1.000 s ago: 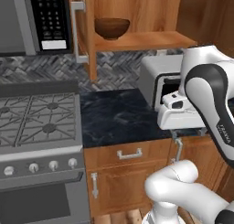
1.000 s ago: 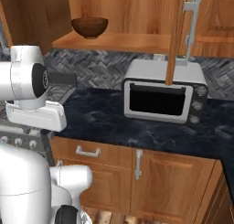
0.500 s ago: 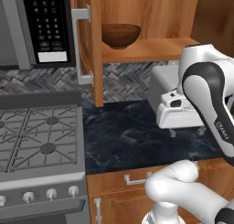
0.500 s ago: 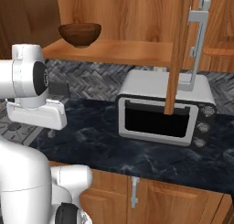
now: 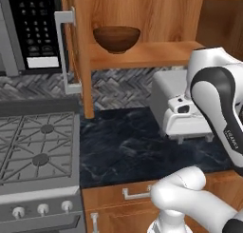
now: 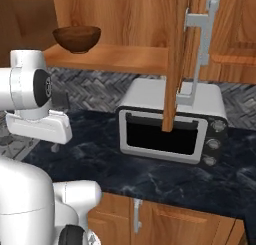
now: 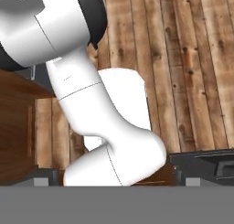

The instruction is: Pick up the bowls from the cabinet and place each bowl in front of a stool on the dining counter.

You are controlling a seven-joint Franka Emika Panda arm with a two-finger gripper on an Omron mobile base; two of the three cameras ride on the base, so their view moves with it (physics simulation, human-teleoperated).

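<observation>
I've got the cabinet (image 5: 142,18) open ahead, its door (image 6: 175,59) swung out edge-on over the toaster oven (image 6: 170,124) on the black worktop (image 5: 142,146). The wooden bowl (image 5: 116,38) sits alone on the shelf, left of centre; I can't spot the red one. My arm is folded low, hand camera looking down at floor planks, tool spread fully wide and empty. I'd lift the hand clear of the oven, come in level, and pinch the near rim.
</observation>
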